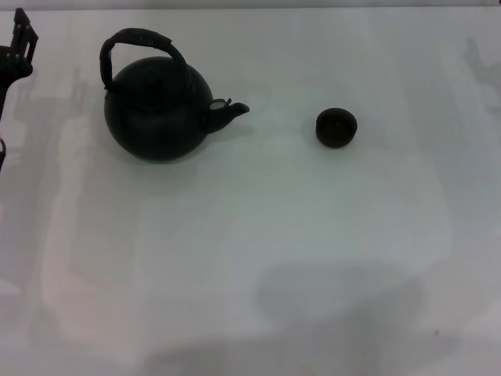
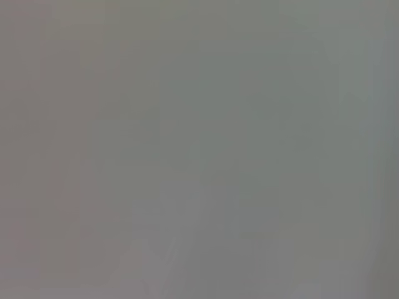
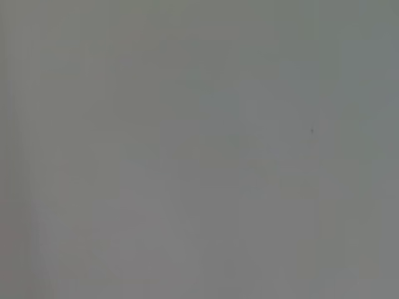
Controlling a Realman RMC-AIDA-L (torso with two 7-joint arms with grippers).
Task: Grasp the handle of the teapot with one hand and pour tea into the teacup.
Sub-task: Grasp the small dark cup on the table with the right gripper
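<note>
In the head view a large round matte-black teapot [image 1: 156, 110] stands upright on the white table at the back left, its short spout [image 1: 233, 111] pointing right. Its arched black handle [image 1: 139, 41] rises over the top. The small dark teacup [image 1: 337, 127] sits to the right of the spout, a clear gap between them. My left gripper [image 1: 17, 48] shows only partly at the far left edge, well left of the teapot and not touching it. The right gripper is out of view. Both wrist views show only plain grey surface.
The white table [image 1: 258, 251] spreads wide in front of the teapot and cup. Soft shadows lie across its near part and left side.
</note>
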